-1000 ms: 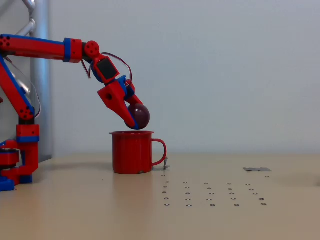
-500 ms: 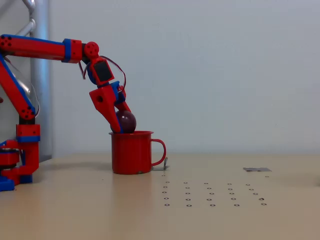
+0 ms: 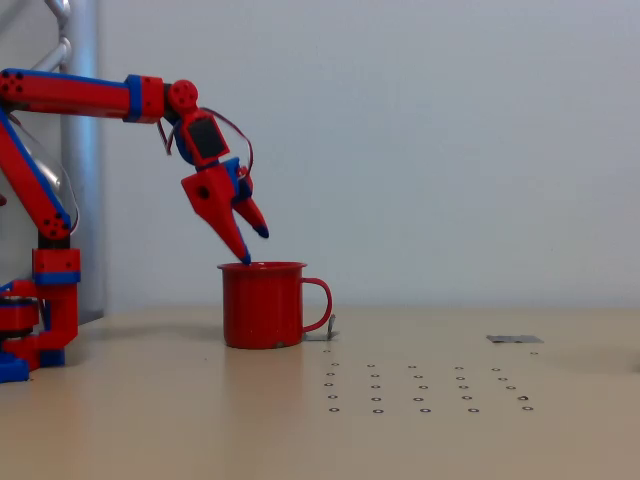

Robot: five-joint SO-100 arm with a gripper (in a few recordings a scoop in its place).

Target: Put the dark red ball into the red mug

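The gripper (image 3: pixel 254 246) hangs right over the red mug (image 3: pixel 263 304), its jaws spread apart and holding nothing, the lower tip just at the rim. The mug stands on the tabletop (image 3: pixel 420 440) toward its left side, handle pointing right. I cannot see the ball from here.

Fixed view, side-on. The interior of the red mug (image 3: pixel 263 303) is hidden by its own wall, so its contents cannot be determined. The robot arm (image 3: pixel 70 92) is cut off by the left edge; its base is only partly in frame. A small grey object (image 3: pixel 329 327) behind the mug's handle and a flat grey patch (image 3: pixel 514 339) on the counter (image 3: pixel 450 440) are too small to identify.
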